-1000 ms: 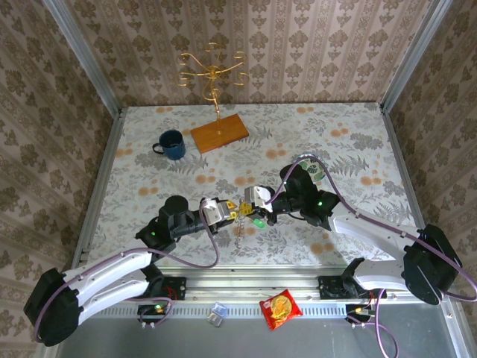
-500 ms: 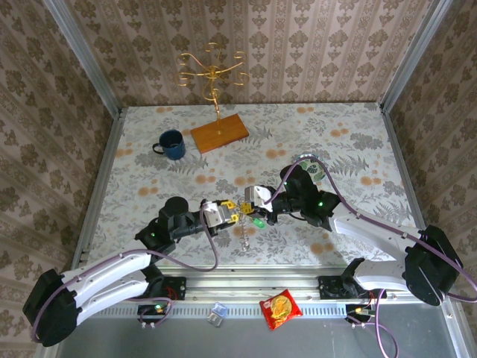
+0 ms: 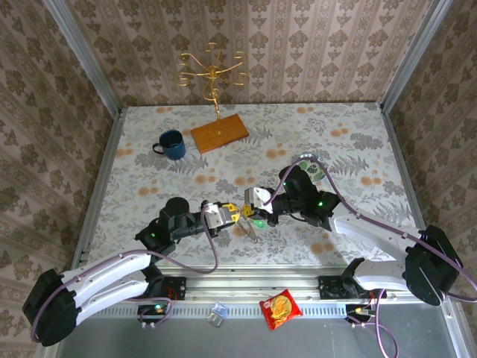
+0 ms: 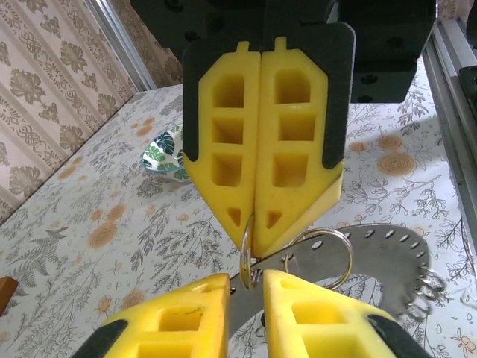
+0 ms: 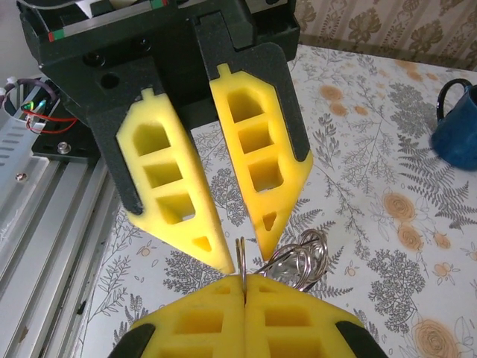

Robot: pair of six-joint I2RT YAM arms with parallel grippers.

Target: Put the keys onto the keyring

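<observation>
Change vs a second ago, top view: the dangling chain bundle hung straight down under the meeting point of the two arms. It now sits further right, under the right gripper, and looks shorter. The left gripper has barely shifted. The green key is in the same spot, just below the right fingers.

My read is that the bundle is being turned or re-presented for threading. No key looks to be on the loop yet.

**Fingers**
- Right: closed tight, pads flush, pinching the keyring edge-on so it stands upright above the pads.
- Left: a narrow gap remains, with the tips on either side of the same ring. In the left wrist view metal runs into the gap, but I can't tell if they actually press on it.

**Where things are**
- Keyring: held in the air between both grippers, above the near-centre of the table.
- Dark key: can't pick it out.

**Materials and shapes**
- Keyring: thin, shiny steel wire loop.
- Beside it: a larger split ring of round, doubled wire.
- Behind: a flat, dull grey curved plate with a row of small holes.
- At the plate's right end: small coiled wire loops.
- Finger pads: yellow, matte and wedge-shaped, with rectangular cut-outs and black hard backs.
- Table cover: flat floral print.
</observation>
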